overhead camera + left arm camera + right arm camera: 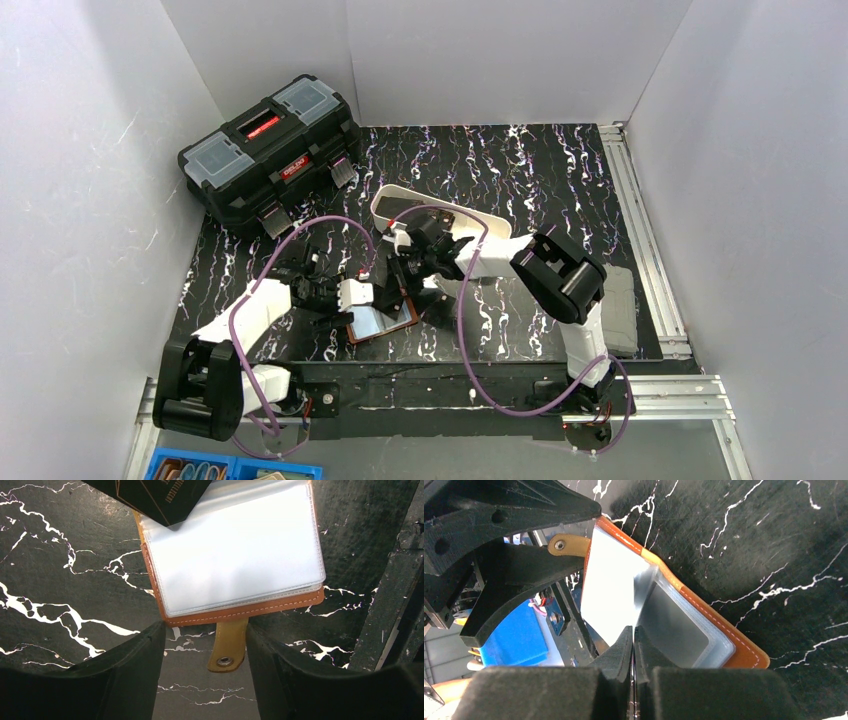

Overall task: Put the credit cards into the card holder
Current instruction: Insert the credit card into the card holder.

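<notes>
We log the right end effector (633,632) clamped on a credit card (155,495) just above the open card holder (235,555) lying on the bench (50,555); left end effector (205,629), spread open, straddles its strap (227,645).

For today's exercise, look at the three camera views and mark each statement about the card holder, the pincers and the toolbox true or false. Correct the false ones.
1. The card holder lies open on the table, with its clear sleeves showing. True.
2. The left pincer is shut on the snap strap. False: it is open, with one finger on each side of the strap.
3. The right pincer grips a thin dark card above the card holder. True.
4. The black toolbox stands with its lid raised. False: the lid is down.
</notes>
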Available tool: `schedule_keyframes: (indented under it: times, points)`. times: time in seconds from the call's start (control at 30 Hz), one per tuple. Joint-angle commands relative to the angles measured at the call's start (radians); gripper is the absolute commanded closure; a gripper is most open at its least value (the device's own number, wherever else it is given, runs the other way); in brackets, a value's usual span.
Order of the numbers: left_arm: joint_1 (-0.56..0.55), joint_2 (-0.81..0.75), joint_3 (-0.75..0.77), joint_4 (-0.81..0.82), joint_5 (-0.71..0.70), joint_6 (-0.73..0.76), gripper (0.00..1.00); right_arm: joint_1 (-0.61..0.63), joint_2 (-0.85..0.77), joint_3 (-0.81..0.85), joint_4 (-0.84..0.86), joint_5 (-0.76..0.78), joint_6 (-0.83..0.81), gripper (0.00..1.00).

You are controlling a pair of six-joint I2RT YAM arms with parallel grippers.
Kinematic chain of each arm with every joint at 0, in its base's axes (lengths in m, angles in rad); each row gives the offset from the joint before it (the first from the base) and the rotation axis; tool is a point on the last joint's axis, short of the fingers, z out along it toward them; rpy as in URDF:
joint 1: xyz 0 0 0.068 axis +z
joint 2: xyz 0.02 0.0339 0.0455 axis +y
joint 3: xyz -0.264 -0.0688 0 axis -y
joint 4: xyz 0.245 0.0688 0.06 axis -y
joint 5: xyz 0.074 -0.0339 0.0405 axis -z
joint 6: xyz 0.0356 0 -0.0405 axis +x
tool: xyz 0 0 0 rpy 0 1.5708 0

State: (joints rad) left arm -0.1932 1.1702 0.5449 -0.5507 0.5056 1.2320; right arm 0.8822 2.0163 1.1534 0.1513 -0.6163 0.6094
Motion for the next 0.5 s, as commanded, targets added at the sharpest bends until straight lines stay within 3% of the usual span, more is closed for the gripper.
schedule_keyframes:
  times: [0.0,0.17,0.33,0.47]
  points:
    - [-0.015,0.000,0.012,-0.033,0.013,-0.010,0.43,0.009,0.020,0.038,0.002,0.029,0.007,0.82]
    - [-0.018,-0.007,0.020,-0.047,0.007,-0.026,0.43,0.037,-0.028,0.006,-0.016,0.123,-0.006,0.67]
    - [-0.027,-0.016,0.021,-0.050,0.004,-0.068,0.44,0.053,-0.046,0.000,-0.039,0.156,0.002,0.64]
    - [-0.029,-0.032,0.020,-0.059,-0.008,-0.090,0.44,0.062,-0.073,-0.015,-0.076,0.192,-0.006,0.56]
